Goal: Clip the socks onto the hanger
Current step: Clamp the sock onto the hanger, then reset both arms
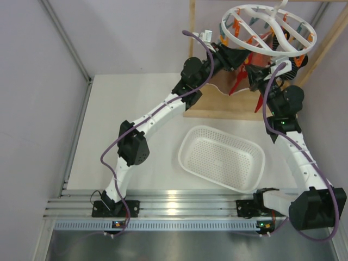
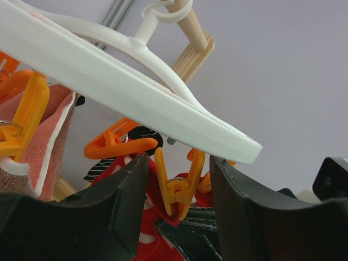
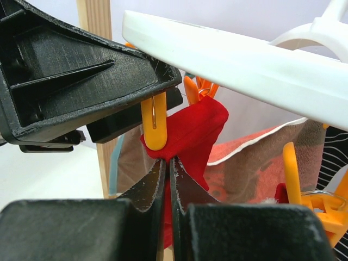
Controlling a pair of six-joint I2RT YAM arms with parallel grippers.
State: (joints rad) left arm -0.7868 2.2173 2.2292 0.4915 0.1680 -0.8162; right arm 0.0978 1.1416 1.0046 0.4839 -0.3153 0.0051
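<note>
Nearest me, both arm bases sit at the near edge of the worktop (image 1: pixel 125 109). Just past them, btwn the 2 arms, a white holed basket (image 1: pixel 222 157) lies flat on the worktop, long side skewed. Only its own perforated floor shows inside. Behind it is the base board of the wood frame (image 1: pixel 217 106), and both arms reach up over that board.

R pincer (image 3: pixel 167 163) has its jaws pressed tight together, tips pointing up, w/ a thin strip of the red sock (image 3: pixel 198 128) caught btwn them. Its tips meet right under an orange clip (image 3: pixel 154 128). The clip's lower end lies on the sock's top corner. Can't tell if it's actually biting the fabric.

L pincer (image 2: pixel 178 163) is just above & beside the R one, jaws partway apart. Its fingers (image 2: pixel 117 206) stand either side of the clip w/ a small gap each side, gripping nothing. Red fabric shows below the clip, low btwn those fingers.

Above both, the hanger (image 3: pixel 234 57) crosses as a thick white ring, its hook over the frame's wooden rod, w/ more orange clips dangling under it. Farther along the ring hangs a salmon sock (image 2: pixel 54 130). Past that is a striped sock (image 3: pixel 334 144), well apart from both pincers.
</note>
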